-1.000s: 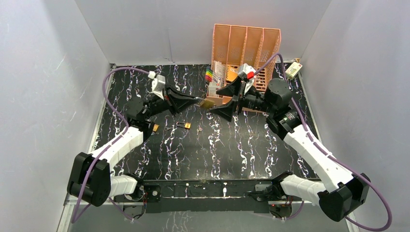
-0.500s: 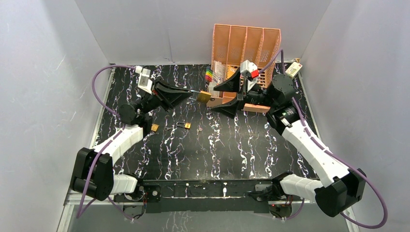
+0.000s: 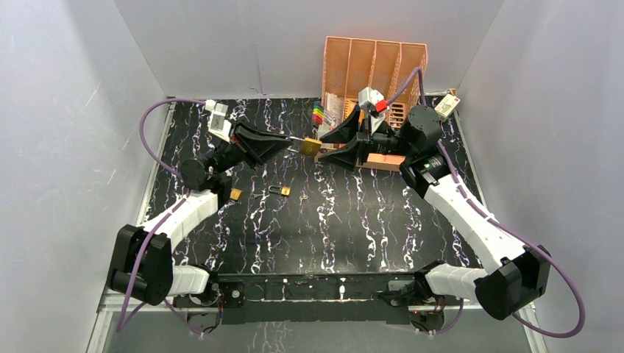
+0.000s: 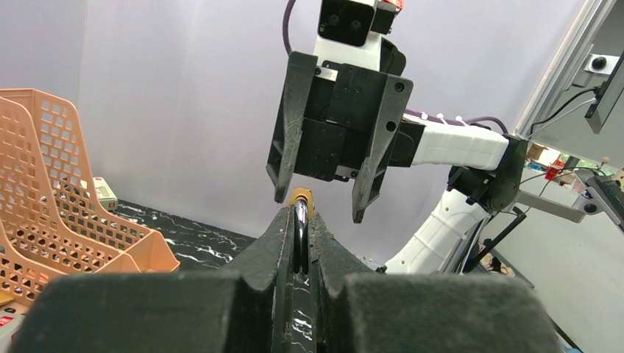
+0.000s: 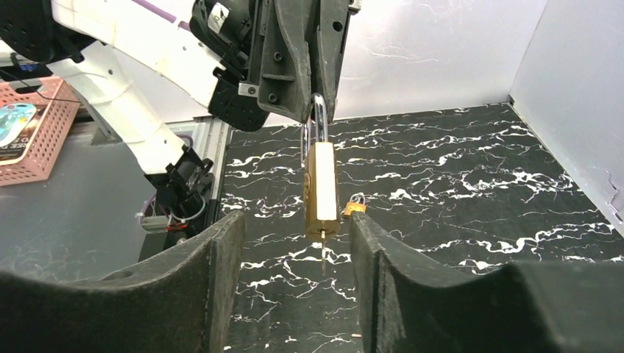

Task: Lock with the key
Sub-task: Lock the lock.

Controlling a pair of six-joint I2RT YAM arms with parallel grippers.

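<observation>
1. Left gripper [image 4: 298, 220] jaws are clamped on the padlock [image 5: 321, 191] shackle. The padlock hangs in mid-air, centre of the right wrist view.
2. Right gripper [image 5: 294, 220] jaws are apart, one on each side of the padlock body, gaps showing.
3. Small lock [image 3: 284, 190] lies on the table [image 3: 331, 220] mid-frame, with an orange rack [image 3: 375, 66] upper right.

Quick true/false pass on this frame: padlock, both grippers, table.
1. The left gripper is shut on the shackle of the padlock. True.
2. The right gripper clamps the padlock body. False: its jaws stand on either side, apart from it.
3. The padlock lies on the table. False: it hangs in the air.
4. A second, small padlock lies on the table. True.
</observation>
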